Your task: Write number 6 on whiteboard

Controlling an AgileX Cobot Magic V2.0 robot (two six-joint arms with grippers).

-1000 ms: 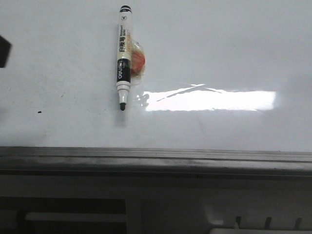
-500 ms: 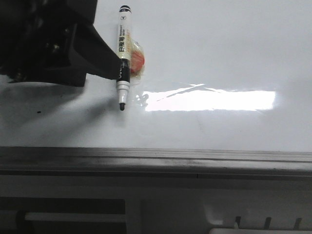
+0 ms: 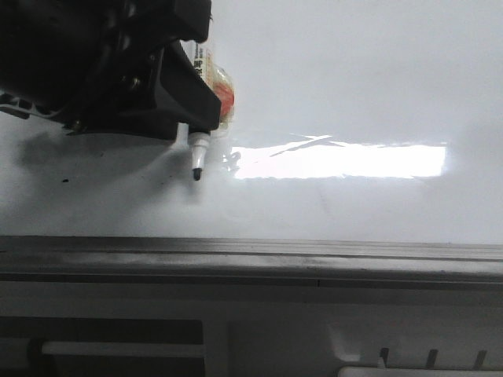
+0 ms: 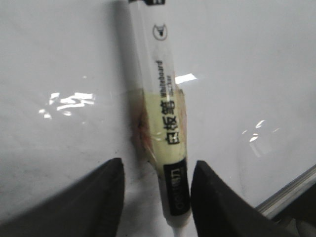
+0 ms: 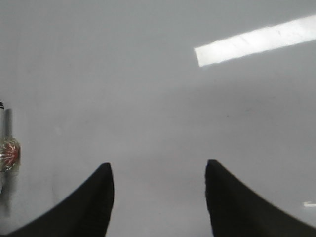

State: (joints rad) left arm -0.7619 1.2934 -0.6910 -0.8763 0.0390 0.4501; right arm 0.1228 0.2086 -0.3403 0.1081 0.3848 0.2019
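The whiteboard (image 3: 354, 78) is glossy white and bears no number 6; only a tiny black speck (image 3: 64, 181) marks it. A white marker (image 3: 196, 153) with a black tip lies on it, and an orange lump (image 3: 225, 100) is taped to its side. My left gripper (image 3: 185, 110) hangs over the marker's barrel and hides most of it. In the left wrist view the gripper (image 4: 158, 168) is open. Its fingers straddle the marker (image 4: 165, 123): one finger (image 4: 212, 197) is close against the black band, the other stands apart. My right gripper (image 5: 158, 167) is open over bare board (image 5: 148, 74).
A bright rectangular glare patch (image 3: 338, 161) lies to the right of the marker tip. The grey metal edge rail (image 3: 251, 255) runs along the board's near side. The marker and its orange lump (image 5: 9, 153) also show in the right wrist view.
My left arm has come in from the left and now covers the marker's barrel. The marker has not moved.
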